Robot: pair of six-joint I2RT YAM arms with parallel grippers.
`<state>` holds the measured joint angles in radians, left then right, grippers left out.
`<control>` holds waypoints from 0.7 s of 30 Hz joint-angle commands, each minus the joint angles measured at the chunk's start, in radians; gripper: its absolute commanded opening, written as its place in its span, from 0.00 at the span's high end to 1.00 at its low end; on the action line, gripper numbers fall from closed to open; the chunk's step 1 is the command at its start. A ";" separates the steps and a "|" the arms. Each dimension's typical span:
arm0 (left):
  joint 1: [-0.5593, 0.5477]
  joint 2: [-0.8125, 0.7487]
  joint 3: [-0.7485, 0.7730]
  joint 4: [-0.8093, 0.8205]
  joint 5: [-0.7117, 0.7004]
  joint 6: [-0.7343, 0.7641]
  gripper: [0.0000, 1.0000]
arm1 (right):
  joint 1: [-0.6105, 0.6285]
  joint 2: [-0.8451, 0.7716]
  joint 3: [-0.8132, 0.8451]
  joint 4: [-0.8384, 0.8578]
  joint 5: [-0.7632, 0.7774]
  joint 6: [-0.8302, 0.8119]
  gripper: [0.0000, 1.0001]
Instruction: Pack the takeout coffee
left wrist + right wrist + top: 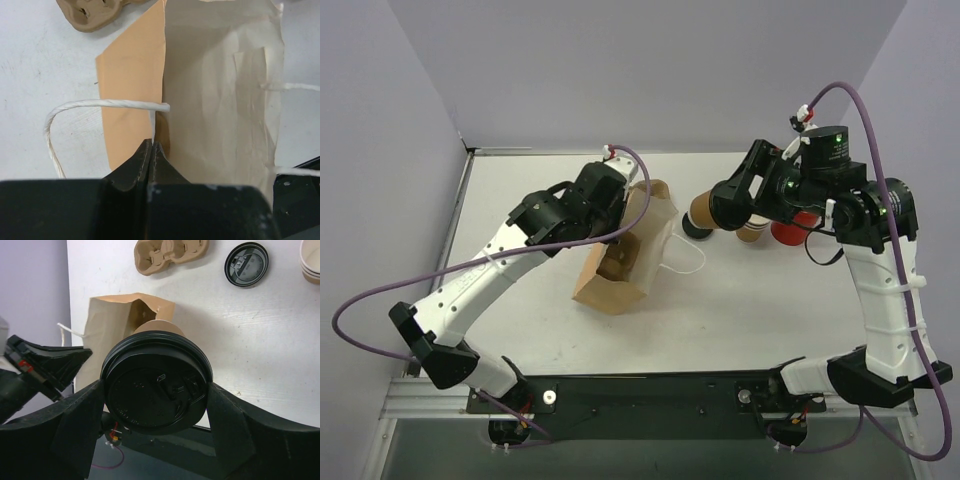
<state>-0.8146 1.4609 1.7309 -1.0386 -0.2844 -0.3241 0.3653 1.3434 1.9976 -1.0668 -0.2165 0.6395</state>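
The takeout coffee cup [703,210], tan-brown with a black lid [157,385], is held on its side above the table, a little right of the bag. My right gripper [725,205] is shut on it at the lid end, with the lid facing the wrist camera between the fingers [156,390]. The cup's base points at the brown paper bag [620,262]. My left gripper [626,205] is shut on the bag's rim [152,145] and holds the mouth open. The bag's pale inside [220,90] and a white string handle [100,104] show.
A stack of pale beige cups [752,230] and a red cup [788,230] stand behind the right gripper. A loose black lid [246,264] and a pulp cup carrier [170,255] lie on the table beyond the bag. Another bag handle [688,255] sticks out from the bag's rim.
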 commanded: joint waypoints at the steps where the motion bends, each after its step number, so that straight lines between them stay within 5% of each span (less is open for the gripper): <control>1: -0.032 0.038 0.042 -0.026 -0.104 -0.049 1.00 | 0.035 0.019 0.033 -0.004 -0.021 0.025 0.51; 21: -0.083 0.125 0.157 0.041 -0.150 -0.297 1.00 | 0.178 0.112 0.060 0.034 -0.027 0.092 0.52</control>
<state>-0.8951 1.5959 1.8286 -1.0473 -0.4129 -0.5335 0.5220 1.4513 2.0415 -1.0508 -0.2478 0.7136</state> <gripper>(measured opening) 0.025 0.706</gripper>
